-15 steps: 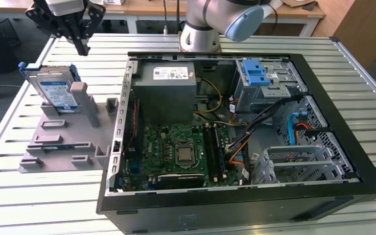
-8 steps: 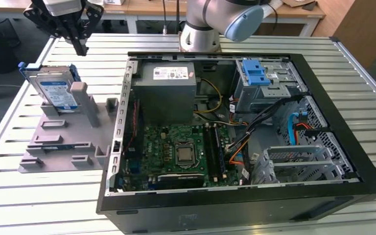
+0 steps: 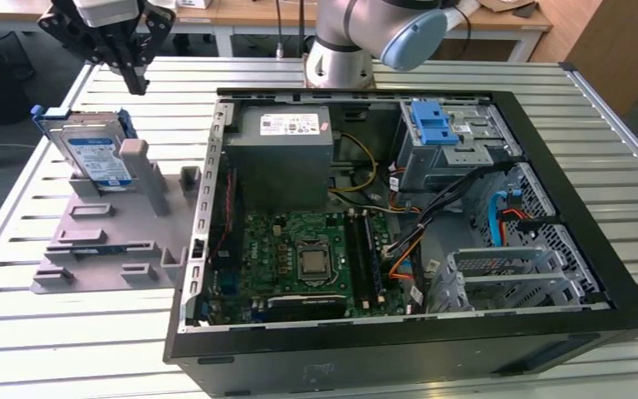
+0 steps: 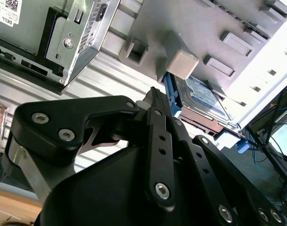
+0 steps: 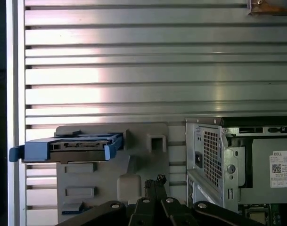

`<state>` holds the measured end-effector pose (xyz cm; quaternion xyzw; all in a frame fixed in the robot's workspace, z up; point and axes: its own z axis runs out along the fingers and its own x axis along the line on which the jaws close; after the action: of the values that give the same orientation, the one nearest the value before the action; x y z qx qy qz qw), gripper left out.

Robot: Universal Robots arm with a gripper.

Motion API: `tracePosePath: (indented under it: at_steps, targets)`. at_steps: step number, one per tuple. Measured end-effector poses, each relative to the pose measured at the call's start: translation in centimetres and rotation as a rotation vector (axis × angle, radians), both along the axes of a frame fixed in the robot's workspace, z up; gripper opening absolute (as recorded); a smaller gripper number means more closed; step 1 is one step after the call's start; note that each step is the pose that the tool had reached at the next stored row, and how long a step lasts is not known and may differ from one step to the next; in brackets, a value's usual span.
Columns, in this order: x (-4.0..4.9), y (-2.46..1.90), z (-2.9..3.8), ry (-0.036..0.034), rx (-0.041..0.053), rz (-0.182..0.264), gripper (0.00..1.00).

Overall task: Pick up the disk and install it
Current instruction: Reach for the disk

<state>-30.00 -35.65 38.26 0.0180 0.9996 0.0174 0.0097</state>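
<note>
Black linkages of the gripper stood closest to the lens in both wrist views, with the two fingers pressed together at their tips and nothing pinched between them. In the exterior view the gripper hung pointing downward, above the disk and apart from it; its upper body was cut off by the frame edge. The disk stood on its edge in a grey holder on the slatted table, at the exterior view's left of the open computer case. A post of the holder hid the disk's lower corner, so how deeply it sat could not be made out. In the first wrist view the disk appeared edge-on, showing mainly its blue frame; in the second wrist view the disk was partly covered by a block of the holder. Inside the case lay a grey power supply, a green motherboard and a drive bay with a blue latch. Cables obscured the bay's lower part.
</note>
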Motion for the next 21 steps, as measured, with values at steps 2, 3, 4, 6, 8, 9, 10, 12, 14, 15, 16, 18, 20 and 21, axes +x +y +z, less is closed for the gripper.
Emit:
tracePosePath:
  at_steps: [2, 3, 4, 6, 8, 9, 10, 12, 14, 15, 16, 18, 20, 21]
  targets:
    - [-0.31, 0.0, 0.0, 0.0, 0.0001, 0.001, 0.11]
    - [-0.5, 0.0, 0.0, 0.0, 0.0, 0.001, 0.11]
    - [-0.67, 0.01, 0.0, 0.0, 0.0001, 0.001, 0.11]
    - [-0.98, 0.01, 0.0, 0.0001, 0.0, 0.001, 0.11]
    - [-1.29, 0.01, 0.0, 0.0001, 0.0, 0.001, 0.11]
    - [-1.46, 0.01, -0.01, 0.0, 0.0, 0.001, 0.11]
    - [-1.62, 0.01, -0.01, 0.0, 0.0, 0.001, 0.11]
    - [-1.95, 0.01, -0.02, 0.0, 0.0001, 0.001, 0.11]
    - [-2.29, 0.01, -0.02, -0.0001, 0.0001, 0.001, 0.11]
    - [-2.45, 0.01, -0.03, -0.0001, 0.0001, 0.001, 0.11]
    - [-2.57, 0.01, -0.02, 0.0, 0.0, 0.001, 0.11]
    - [-2.59, 0.01, -0.03, 0.0, 0.0001, 0.002, 0.11]
    - [-2.59, 0.01, -0.02, 0.0, 0.0, 0.002, 0.11]
    - [-2.59, 0.01, -0.02, 0.0001, 0.0, 0.002, 0.11]
